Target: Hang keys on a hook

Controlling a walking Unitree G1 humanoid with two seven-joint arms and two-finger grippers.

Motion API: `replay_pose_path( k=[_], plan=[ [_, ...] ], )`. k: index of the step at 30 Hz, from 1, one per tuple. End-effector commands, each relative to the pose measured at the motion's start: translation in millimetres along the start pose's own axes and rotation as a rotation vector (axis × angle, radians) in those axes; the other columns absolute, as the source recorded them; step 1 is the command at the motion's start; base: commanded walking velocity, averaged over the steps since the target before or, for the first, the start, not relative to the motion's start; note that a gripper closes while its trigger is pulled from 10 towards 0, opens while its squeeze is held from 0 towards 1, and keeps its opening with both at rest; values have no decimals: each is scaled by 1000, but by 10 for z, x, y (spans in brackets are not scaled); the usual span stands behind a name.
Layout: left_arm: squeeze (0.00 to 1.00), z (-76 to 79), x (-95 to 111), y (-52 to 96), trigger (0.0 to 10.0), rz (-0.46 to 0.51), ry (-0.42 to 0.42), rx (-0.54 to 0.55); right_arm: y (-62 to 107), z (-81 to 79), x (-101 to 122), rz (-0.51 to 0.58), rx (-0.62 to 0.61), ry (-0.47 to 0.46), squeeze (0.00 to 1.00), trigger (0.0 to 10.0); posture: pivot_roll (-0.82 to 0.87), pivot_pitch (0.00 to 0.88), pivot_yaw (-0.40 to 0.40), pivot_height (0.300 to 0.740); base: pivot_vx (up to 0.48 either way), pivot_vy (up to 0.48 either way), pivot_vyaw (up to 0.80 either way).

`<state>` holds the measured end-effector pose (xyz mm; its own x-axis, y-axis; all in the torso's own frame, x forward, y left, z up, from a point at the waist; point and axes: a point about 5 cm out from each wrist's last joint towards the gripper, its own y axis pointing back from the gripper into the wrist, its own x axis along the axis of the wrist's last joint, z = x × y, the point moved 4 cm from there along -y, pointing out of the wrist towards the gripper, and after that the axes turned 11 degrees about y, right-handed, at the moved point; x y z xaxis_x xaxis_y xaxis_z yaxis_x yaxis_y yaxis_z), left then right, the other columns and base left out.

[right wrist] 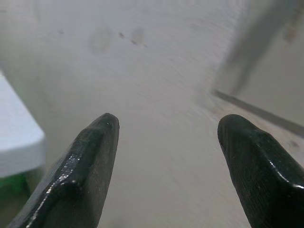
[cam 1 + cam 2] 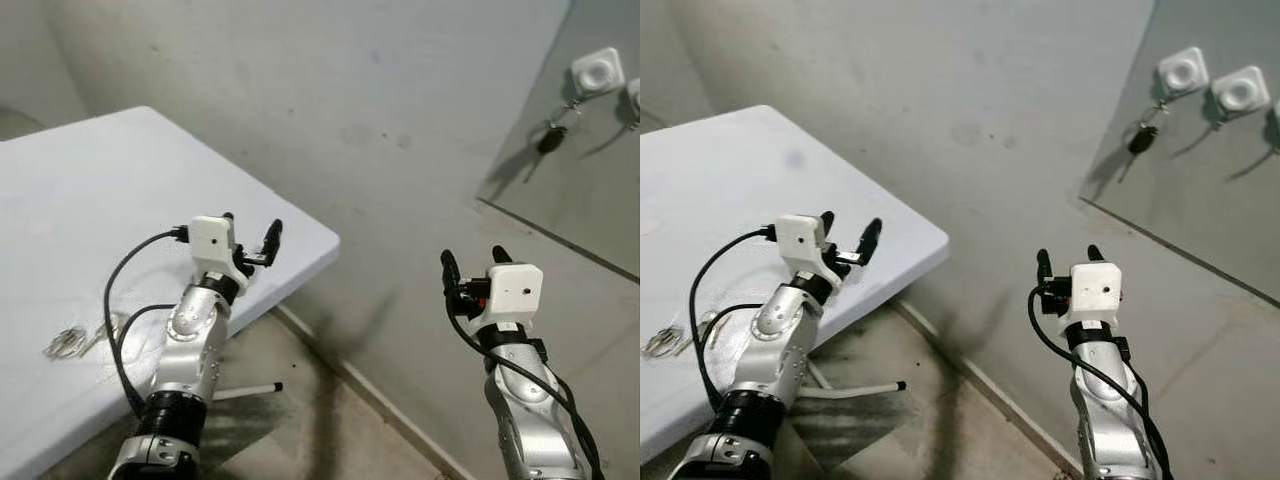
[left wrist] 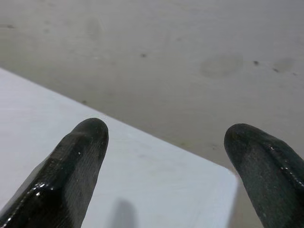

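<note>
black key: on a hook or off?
On. The black key hangs below a white hook on the wall; both grippers, left and right, are open and empty.

My right gripper (image 1: 164, 156): fingers spread wide, nothing between them.
Ahead: blurred grey wall (image 1: 156, 76).
Left: white table (image 1: 16, 137) corner.

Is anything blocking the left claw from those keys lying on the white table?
Nothing visible does. The keys lie alone on the white table, beside the left arm. The left claw, open and empty, is raised over the table's corner, beyond the keys, so it would have to come back and down to them.
</note>
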<state>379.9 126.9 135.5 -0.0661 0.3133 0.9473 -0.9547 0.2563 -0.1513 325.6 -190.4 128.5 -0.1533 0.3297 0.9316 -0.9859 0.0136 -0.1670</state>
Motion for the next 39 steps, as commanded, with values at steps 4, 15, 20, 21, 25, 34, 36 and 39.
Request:
replay_pose_path(
  k=[4,15,20,21,25,34,36,39],
  plan=[
    [0,-14,53,-42,10000,16,-7,10,-34,17,36,15,3,-1,0,10000,-26,16,-62,711,0,0,800],
    [0,-22,40,-58,10000,10,-4,20,-38,38,43,19,6,5,0,10000,-29,17,-65,711,0,0,800],
    [0,-33,33,-66,10000,2,-2,29,-43,42,46,21,11,9,0,10000,-30,16,-66,711,0,0,800],
    [0,-33,33,-66,10000,2,-2,29,-43,42,46,21,11,9,0,10000,-30,16,-66,711,0,0,800],
    [0,-35,34,-73,10000,4,3,30,-48,39,45,21,18,11,0,10000,-30,14,-70,711,0,0,800],
    [0,-20,52,-92,10000,7,-3,22,-65,43,53,27,28,15,0,10000,-27,5,-70,711,0,0,800],
    [0,-19,53,-93,10000,7,-3,22,-66,44,55,28,29,15,0,10000,-26,5,-69,711,0,0,800],
    [0,-12,53,-88,10000,7,-6,18,-62,42,53,29,34,16,0,10000,-24,2,-69,711,0,0,800]
  ],
)
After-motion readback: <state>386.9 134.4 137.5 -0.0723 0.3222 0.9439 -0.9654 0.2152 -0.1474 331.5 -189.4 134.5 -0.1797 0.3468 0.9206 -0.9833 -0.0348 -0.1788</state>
